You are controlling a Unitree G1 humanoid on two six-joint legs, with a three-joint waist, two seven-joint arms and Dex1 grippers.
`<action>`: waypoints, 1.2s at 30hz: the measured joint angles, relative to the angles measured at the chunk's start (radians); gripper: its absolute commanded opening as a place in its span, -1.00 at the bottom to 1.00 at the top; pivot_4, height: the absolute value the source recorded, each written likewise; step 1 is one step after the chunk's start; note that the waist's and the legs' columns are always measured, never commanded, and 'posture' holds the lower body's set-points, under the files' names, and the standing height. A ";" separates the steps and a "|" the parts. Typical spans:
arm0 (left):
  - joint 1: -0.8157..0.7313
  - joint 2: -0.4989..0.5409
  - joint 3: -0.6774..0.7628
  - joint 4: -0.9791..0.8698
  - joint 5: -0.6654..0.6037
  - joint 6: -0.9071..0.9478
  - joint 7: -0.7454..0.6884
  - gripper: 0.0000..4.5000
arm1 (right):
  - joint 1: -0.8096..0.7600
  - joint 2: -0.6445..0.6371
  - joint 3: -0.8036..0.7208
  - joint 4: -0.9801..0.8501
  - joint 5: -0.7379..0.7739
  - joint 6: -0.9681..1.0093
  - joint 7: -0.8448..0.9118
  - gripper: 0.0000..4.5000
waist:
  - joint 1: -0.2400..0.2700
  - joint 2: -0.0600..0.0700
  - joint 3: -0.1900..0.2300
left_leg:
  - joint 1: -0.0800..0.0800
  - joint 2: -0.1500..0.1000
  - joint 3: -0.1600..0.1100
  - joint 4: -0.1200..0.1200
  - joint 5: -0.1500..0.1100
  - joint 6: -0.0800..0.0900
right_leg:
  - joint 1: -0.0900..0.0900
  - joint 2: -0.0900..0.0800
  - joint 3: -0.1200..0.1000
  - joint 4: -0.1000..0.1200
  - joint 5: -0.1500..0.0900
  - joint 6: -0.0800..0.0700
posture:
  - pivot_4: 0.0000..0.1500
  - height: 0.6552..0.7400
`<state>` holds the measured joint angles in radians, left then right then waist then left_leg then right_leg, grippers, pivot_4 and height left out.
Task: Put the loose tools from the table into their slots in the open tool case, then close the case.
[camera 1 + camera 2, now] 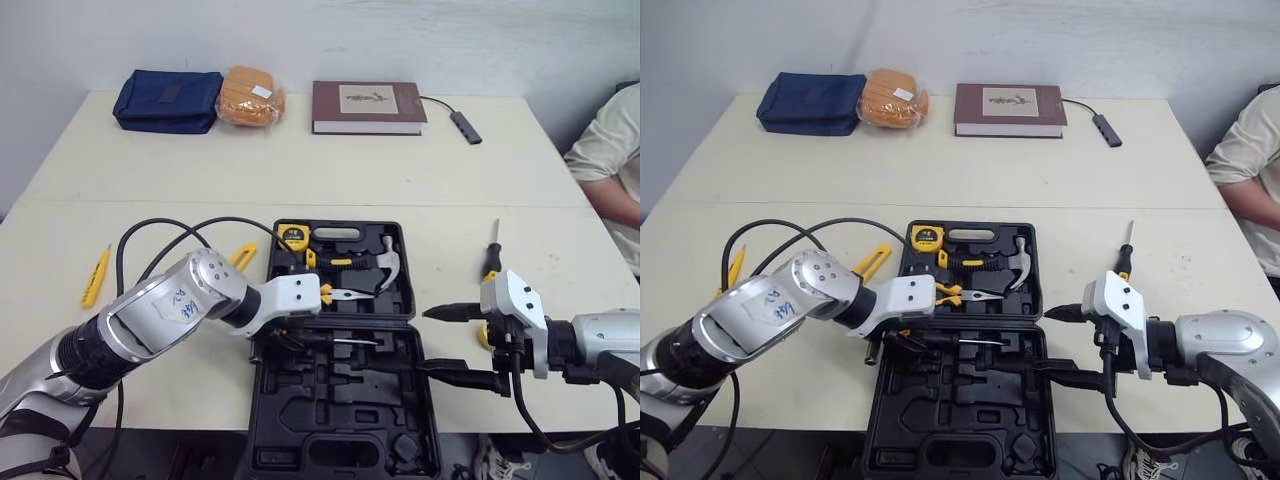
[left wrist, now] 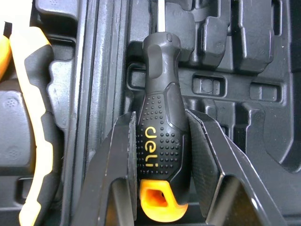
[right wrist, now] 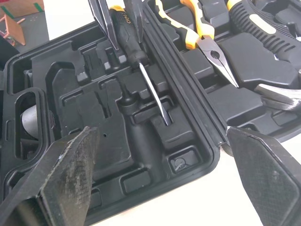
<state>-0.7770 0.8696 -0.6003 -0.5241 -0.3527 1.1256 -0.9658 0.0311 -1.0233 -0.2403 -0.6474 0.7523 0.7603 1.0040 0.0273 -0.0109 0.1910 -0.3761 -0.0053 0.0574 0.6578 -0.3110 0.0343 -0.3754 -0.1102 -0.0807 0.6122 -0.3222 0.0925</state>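
The open black tool case (image 1: 425,400) lies at the table's front centre. Its far half holds a tape measure (image 1: 293,237), pliers (image 1: 340,293) and a hammer (image 1: 385,262). My left gripper (image 2: 160,117) is shut on the handle of a black screwdriver (image 2: 162,141) with an orange end. The screwdriver lies low across the near half, just beside the hinge, with its shaft (image 3: 153,92) along a groove. My right gripper (image 1: 440,343) stands open at the case's right edge, holding nothing. Loose on the table are a yellow knife (image 1: 96,275), a yellow tool (image 1: 243,255) and a second screwdriver (image 1: 492,255).
A blue bag (image 1: 167,100), an orange packet (image 1: 250,97), a brown book (image 1: 367,107) and a cabled adapter (image 1: 465,127) line the far edge. A person's sleeve (image 1: 610,160) shows at the right. Black cables (image 1: 160,235) loop over my left arm.
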 measured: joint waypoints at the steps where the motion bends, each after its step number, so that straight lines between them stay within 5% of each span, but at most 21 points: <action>1: 0.000 -0.001 0.000 0.005 0.001 -0.008 -0.004 -0.62 | 0.000 0.001 0.000 0.000 0.000 0.000 -0.003 1.00 | 0.001 0.000 0.000 | 0.000 0.000 0.000 0.000 0.000 0.000 | 0.000 0.000 0.000 0.000 0.000 0.000 | 1.00 1.00; 3: 0.001 -0.001 0.000 0.010 0.003 -0.019 -0.011 -0.62 | 0.000 0.008 0.000 -0.002 0.001 -0.001 -0.007 1.00 | 0.001 0.000 0.000 | 0.000 0.000 0.000 0.001 0.000 0.000 | 0.000 0.000 0.000 0.000 0.000 0.000 | 1.00 1.00; 7: 0.005 0.006 0.000 0.007 0.006 -0.040 -0.031 0.19 | 0.016 0.014 0.000 -0.021 0.010 -0.001 -0.015 1.00 | 0.001 0.000 0.000 | 0.000 0.000 -0.001 0.001 0.000 0.000 | 0.001 0.000 0.000 0.000 0.000 0.000 | 1.00 1.00; 11: 0.005 0.009 0.010 0.007 0.001 -0.057 -0.044 0.63 | 0.020 0.014 -0.001 -0.029 0.019 0.000 -0.017 1.00 | 0.000 0.000 0.000 | 0.000 0.000 -0.001 0.003 0.000 0.000 | 0.001 0.000 0.000 0.001 0.000 0.001 | 1.00 1.00; 17: 0.030 0.051 0.155 0.040 -0.011 -0.047 -0.042 0.63 | 0.059 0.015 -0.013 -0.036 0.024 0.000 -0.029 1.00 | -0.001 0.000 0.000 | 0.000 0.000 -0.001 0.003 0.000 0.000 | 0.001 0.000 0.000 0.001 0.000 0.001 | 1.00 1.00; 30: 0.061 0.006 0.111 0.115 0.064 -0.287 -0.131 0.63 | 0.020 0.022 -0.015 -0.040 0.041 0.002 -0.056 1.00 | -0.001 0.000 0.000 | 0.000 0.000 -0.001 0.003 0.000 0.001 | 0.001 0.000 0.000 0.001 0.000 0.001 | 1.00 1.00; 33: 0.114 -0.069 0.147 0.149 0.046 -0.344 -0.122 0.34 | 0.021 0.024 -0.005 -0.042 0.039 0.000 -0.061 1.00 | -0.001 0.000 0.000 | -0.001 0.000 -0.001 0.003 -0.001 0.001 | 0.001 0.000 0.000 0.001 0.000 0.001 | 1.00 1.00; 36: 0.169 -0.134 0.213 0.199 0.019 -0.453 -0.124 -0.27 | 0.019 0.035 0.000 -0.047 0.037 -0.002 -0.067 1.00 | -0.001 0.000 0.000 | -0.001 0.000 -0.001 0.004 -0.001 0.001 | 0.001 0.000 -0.001 0.001 0.000 0.001 | 1.00 1.00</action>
<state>-0.6081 0.7357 -0.3870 -0.3250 -0.3336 0.6722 -1.0897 0.0496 -0.9881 -0.2402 -0.6949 0.7896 0.7583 0.9371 0.0262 -0.0113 0.1912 -0.3771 -0.0049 0.0560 0.6621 -0.3116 0.0352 -0.3748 -0.1103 -0.0813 0.6137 -0.3218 0.0932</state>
